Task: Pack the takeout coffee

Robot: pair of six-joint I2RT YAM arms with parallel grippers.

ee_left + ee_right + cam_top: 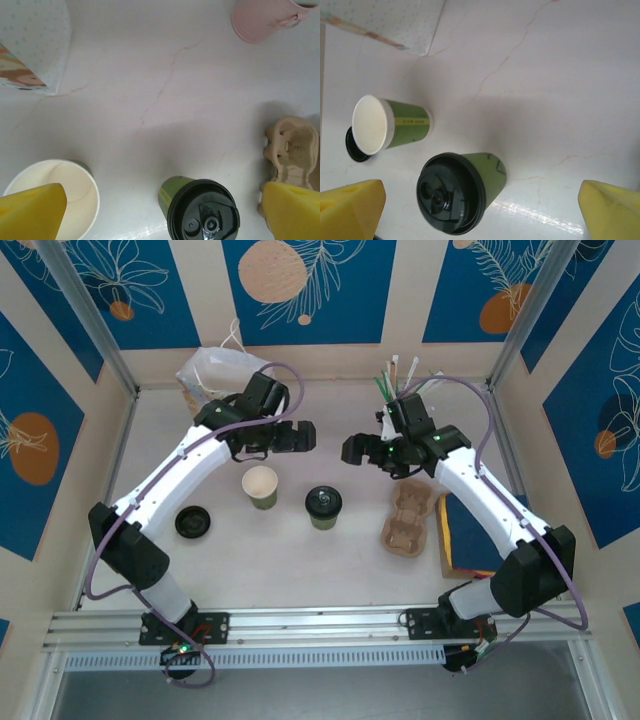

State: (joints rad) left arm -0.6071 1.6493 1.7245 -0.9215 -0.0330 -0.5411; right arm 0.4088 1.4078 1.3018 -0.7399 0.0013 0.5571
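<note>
Standing upright on the table (300, 560), the coffee (323, 506) is a green cup with a black lid. It sits between the open cup (260, 486) on its left and the carrier (407, 520) on its right, touching neither. The left gripper (293, 436) hangs above the table, farther back than both cups. Its yellow fingertips (31, 212) are spread wide with nothing held, and the left wrist view places the coffee on the table below the gap. The right gripper (356, 450) hangs behind the coffee and to its right, its fingertips (350, 207) likewise far apart and empty. A loose lid (192, 522) lies left of the open cup, and the bag (215, 375) stands at the far left corner.
</note>
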